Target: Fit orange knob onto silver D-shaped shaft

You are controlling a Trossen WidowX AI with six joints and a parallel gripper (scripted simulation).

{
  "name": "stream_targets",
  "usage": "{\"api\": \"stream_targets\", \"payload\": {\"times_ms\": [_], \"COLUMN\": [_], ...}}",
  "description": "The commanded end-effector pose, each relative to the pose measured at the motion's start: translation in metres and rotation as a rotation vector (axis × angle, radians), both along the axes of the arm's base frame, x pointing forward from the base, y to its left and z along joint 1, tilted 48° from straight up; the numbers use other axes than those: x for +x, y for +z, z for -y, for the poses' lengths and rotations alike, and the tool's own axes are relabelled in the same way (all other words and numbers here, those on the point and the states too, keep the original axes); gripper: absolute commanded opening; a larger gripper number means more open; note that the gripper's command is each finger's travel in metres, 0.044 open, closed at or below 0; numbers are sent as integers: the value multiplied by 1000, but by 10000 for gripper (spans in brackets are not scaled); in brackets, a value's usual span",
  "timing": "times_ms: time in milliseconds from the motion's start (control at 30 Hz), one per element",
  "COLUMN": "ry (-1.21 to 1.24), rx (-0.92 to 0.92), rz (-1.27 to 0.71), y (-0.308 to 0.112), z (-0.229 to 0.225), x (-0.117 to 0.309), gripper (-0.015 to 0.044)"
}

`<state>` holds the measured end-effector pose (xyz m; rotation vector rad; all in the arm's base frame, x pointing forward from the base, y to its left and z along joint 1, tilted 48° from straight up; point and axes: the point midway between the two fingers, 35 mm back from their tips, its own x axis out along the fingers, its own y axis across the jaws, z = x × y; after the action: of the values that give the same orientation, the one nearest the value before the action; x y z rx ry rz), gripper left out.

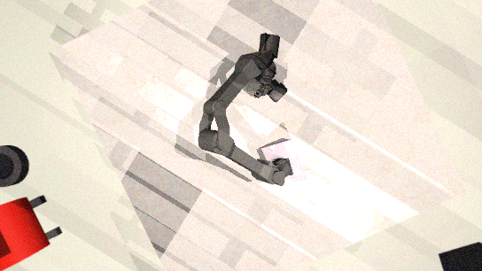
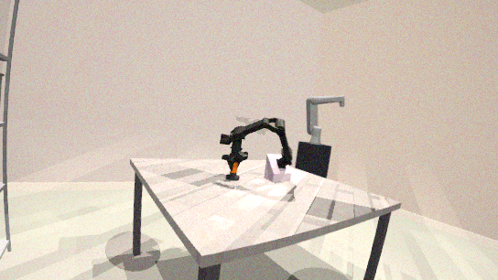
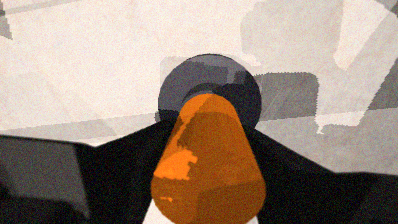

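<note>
My gripper [image 1: 261,92] [image 2: 234,166] [image 3: 208,127] is shut on the orange knob [image 2: 235,168] [image 3: 215,145], one black finger on each side of it. The knob is long and looks upright in the exterior view. The dark round pedestal [image 2: 232,177] [image 3: 175,85] is directly below the knob. In the wrist view the knob's far end overlaps the middle of the pedestal, where a darker curved edge shows. The silver shaft, its flat side and the knob's hole are hidden. Whether a small gap remains between knob and pedestal cannot be told. The arm hides the pedestal in the top view.
A pale pink angular block [image 1: 276,150] [image 2: 271,170] stands beside the arm's base on the table [image 1: 248,217] [image 2: 224,238]. Off the table, a grey arm [image 2: 312,116] stands on a black stand [image 2: 313,157]. A red object [image 1: 24,228] is at the top view's lower left.
</note>
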<state>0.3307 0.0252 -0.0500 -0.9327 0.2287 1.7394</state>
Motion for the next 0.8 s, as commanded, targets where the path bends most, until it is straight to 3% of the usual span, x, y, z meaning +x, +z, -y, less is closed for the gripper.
{"api": "stream_targets", "payload": {"times_ms": [0,167,700,767], "ry": [0,0,0,0], "rx": [0,0,0,0], "rz": [0,0,0,0], "y": [0,0,0,0], "z": [0,0,0,0], "x": [0,0,0,0], "gripper": [0,0,420,440]}}
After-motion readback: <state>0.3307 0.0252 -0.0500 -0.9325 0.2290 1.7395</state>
